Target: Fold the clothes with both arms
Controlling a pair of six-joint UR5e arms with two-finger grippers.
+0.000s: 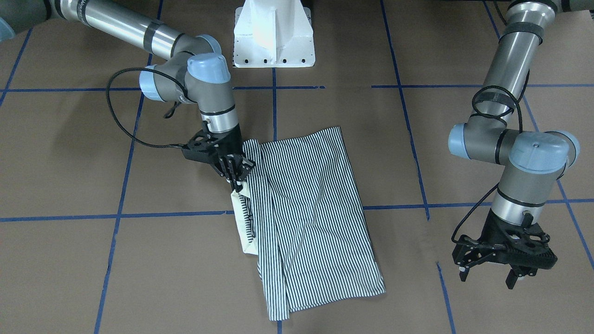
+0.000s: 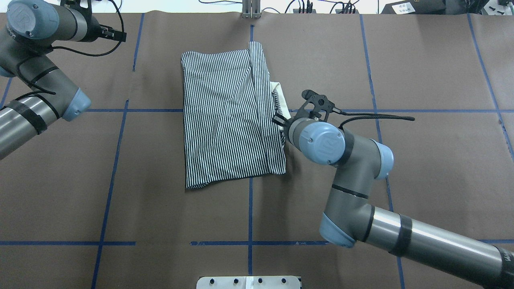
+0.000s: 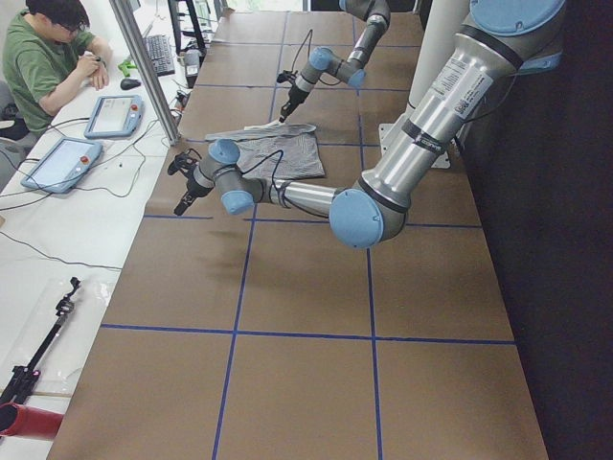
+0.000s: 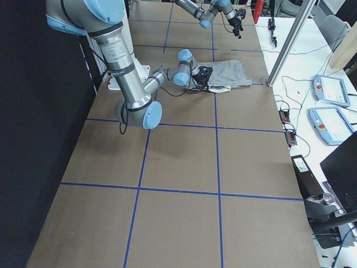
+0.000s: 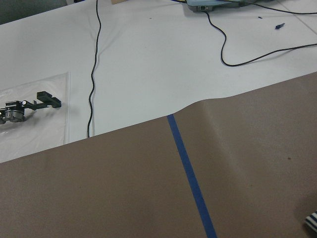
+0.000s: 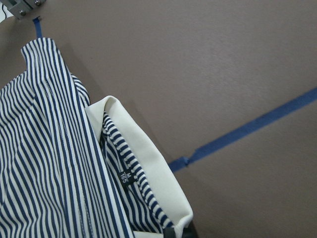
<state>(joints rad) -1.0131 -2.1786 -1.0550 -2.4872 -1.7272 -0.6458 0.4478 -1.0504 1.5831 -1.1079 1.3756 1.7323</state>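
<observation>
The striped polo shirt [image 1: 315,208] lies flat on the brown table, folded into a long rectangle, also seen as the shirt [image 2: 229,120] from overhead. Its cream collar [image 1: 242,225] sticks out at one long edge; the right wrist view shows the collar [image 6: 148,163] and a size label. My right gripper [image 1: 236,181] is down at that edge just beside the collar, fingers pinched together on the fabric. My left gripper [image 1: 487,277] hangs open over bare table, well away from the shirt, nothing between its fingers. The left wrist view catches only a striped corner [image 5: 312,223].
Blue tape lines [image 1: 162,215] grid the brown tabletop. The white pedestal base [image 1: 274,37] stands at the robot's side. Beyond the table's far edge is a white bench [image 5: 148,59] with cables and a tool. A seated person [image 3: 48,57] works there.
</observation>
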